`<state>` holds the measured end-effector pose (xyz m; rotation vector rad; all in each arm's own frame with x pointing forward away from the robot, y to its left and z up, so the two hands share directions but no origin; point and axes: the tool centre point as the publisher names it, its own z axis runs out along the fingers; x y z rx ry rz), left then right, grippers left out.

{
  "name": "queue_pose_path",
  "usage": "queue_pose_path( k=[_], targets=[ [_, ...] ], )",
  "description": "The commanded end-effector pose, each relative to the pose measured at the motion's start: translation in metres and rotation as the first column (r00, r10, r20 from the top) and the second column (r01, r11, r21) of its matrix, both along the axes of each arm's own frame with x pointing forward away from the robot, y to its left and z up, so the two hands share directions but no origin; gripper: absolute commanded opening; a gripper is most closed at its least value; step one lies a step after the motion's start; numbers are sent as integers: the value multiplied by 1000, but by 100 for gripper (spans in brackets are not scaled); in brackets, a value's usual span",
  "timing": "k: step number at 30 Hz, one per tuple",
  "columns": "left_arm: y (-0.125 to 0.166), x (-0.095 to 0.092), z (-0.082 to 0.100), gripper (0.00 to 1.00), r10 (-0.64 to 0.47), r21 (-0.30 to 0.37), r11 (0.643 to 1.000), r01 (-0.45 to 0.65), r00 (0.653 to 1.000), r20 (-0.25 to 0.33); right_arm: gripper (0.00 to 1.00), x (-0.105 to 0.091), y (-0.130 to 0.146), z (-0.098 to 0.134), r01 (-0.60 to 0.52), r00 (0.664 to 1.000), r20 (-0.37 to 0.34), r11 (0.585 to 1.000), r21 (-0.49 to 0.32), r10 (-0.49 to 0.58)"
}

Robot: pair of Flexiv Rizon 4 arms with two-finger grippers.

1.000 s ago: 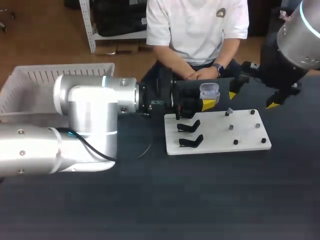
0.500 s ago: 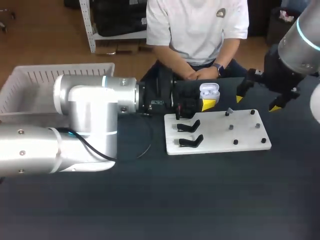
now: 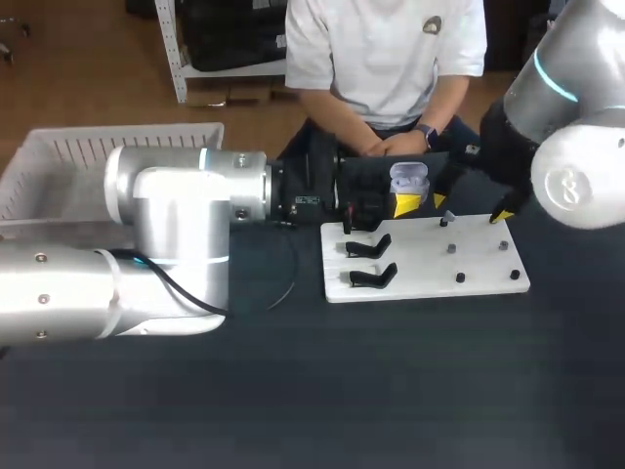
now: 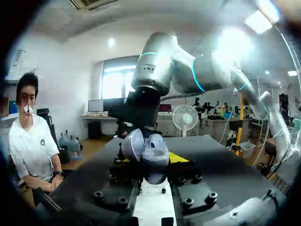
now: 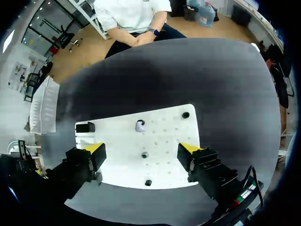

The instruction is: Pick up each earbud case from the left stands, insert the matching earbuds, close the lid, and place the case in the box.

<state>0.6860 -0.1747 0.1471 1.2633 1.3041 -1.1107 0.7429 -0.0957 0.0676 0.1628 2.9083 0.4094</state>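
Earbud case [image 3: 409,178] held in horizontal left gripper [image 3: 407,201]; right gripper [image 5: 141,149] hovers spread.

Dark matte surface [image 3: 293,391] filled most of the head view. Past its far edge was a brown wood floor [image 3: 88,68] and a white metal shelf unit [image 3: 178,59] with dark items on it. In the left wrist view there was a white wall [image 4: 61,75] and a bright window [image 4: 113,84] at the back. Desks with monitors [image 4: 96,106] stood below the window, 1 standing fan [image 4: 184,117] near them. Water bottles [image 4: 70,146] sat on the floor. Ceiling lights [image 4: 257,21] were on, several glaring. A vent [image 4: 89,4] showed in the ceiling. The right wrist view showed wood floor beyond the surface's far edge.
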Motion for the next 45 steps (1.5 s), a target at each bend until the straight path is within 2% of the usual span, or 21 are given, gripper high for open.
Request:
queue_pose_path(
  k=[1, 9, 15, 19, 29, 39, 45],
  targets=[
    [0, -1, -2, 0, 5, -7, 1000, -5, 1000, 6, 100, 14, 7, -14, -15, 998, -59, 1000, -1, 15],
    [0, -1, -2, 0, 5, -7, 1000, -5, 1000, 6, 99, 20, 7, -26, -7, 997, -81, 1000, 16, 9],
    [0, -1, -2, 0, 5, -7, 1000, -5, 1000, 6, 78, 25, 7, -30, 1, 996, -93, 999, 40, 3],
    [0, -1, -2, 0, 5, -7, 1000, -5, 1000, 6, 71, 25, 9, -32, -5, 995, -96, 999, 39, 9],
    [0, -1, -2, 0, 5, -7, 1000, -5, 1000, 6, 69, 23, 15, -35, -12, 995, -94, 999, 51, 17],
    [0, -1, -2, 0, 5, -7, 1000, -5, 1000, 6, 53, 20, 19, -37, -11, 996, -90, 998, 65, 17],
    [0, -1, -2, 0, 5, -7, 1000, -5, 1000, 6, 48, 20, 20, -39, -9, 995, -95, 998, 68, 16]
  ],
)
